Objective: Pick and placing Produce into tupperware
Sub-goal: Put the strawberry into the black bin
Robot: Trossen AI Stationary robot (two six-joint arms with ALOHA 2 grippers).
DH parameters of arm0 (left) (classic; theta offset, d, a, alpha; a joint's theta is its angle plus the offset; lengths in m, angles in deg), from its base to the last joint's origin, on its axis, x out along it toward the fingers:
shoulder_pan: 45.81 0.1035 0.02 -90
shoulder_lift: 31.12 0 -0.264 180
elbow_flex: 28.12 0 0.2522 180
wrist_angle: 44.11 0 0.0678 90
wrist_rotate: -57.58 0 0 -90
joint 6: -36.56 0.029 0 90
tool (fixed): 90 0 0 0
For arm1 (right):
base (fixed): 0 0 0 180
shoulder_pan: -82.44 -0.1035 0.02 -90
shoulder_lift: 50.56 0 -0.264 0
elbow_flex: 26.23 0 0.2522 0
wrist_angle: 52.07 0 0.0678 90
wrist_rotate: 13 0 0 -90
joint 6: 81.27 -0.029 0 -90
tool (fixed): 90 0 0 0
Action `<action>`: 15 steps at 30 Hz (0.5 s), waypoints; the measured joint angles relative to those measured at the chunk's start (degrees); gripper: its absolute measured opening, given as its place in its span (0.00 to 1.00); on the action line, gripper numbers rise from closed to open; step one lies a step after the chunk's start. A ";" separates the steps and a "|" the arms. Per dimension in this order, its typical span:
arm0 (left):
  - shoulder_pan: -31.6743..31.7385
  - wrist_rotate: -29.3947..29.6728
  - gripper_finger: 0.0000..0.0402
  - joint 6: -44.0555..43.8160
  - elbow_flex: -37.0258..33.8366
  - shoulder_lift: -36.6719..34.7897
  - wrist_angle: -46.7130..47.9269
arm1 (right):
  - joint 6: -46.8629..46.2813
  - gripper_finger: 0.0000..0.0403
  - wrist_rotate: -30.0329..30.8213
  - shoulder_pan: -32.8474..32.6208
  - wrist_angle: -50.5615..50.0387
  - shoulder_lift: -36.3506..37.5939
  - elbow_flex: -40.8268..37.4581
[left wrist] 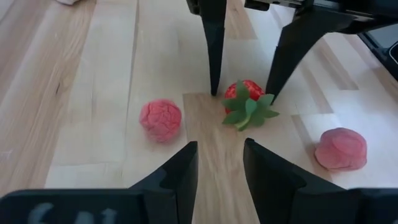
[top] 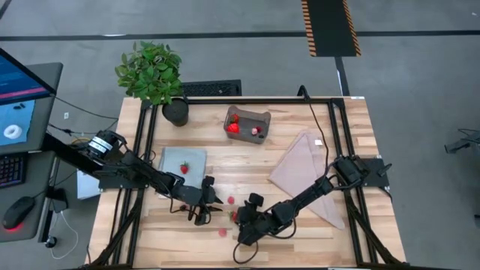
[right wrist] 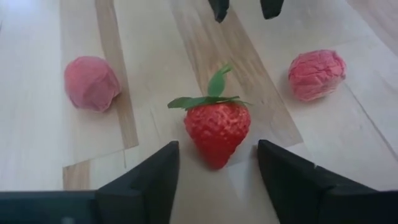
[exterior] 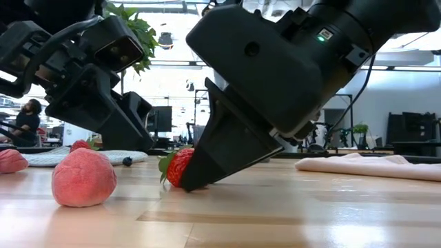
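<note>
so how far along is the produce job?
Done: a few red pieces sit in the tub. In hand: the right gripper straddles a strawberry on the table, jaws open, not yet gripped; the left gripper hovers opposite, empty. Left: two pink pieces beside it.

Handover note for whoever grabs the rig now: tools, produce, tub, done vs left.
Right tool: open, fingers straddling the strawberry on the table's front middle; nothing gripped yet.
Left tool: partly closed and empty, facing the same strawberry from the other side.
Tupperware: at the table's back centre, with some red pieces already inside.
Left: this strawberry, two pink pieces beside it, and a strawberry on the blue-grey mat. Pink cloth on the right is untouched.
</note>
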 joint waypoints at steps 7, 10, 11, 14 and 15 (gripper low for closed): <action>0.00 0.17 0.29 0.04 0.00 0.00 0.37 | 0.02 0.30 -0.05 0.28 0.05 0.00 -0.02; 0.00 0.19 0.29 0.08 0.00 0.00 0.37 | 0.21 0.22 -0.20 0.28 0.13 0.00 -0.02; 0.00 0.25 0.29 0.21 0.00 0.00 0.37 | 0.34 0.21 -0.20 0.28 0.14 0.00 -0.02; 0.00 0.31 0.29 0.44 0.00 0.00 0.37 | 0.46 0.18 -0.26 0.28 0.26 0.00 0.00; 0.00 0.33 0.29 0.45 0.00 0.00 0.37 | 0.61 0.17 -0.31 0.28 0.25 0.01 0.00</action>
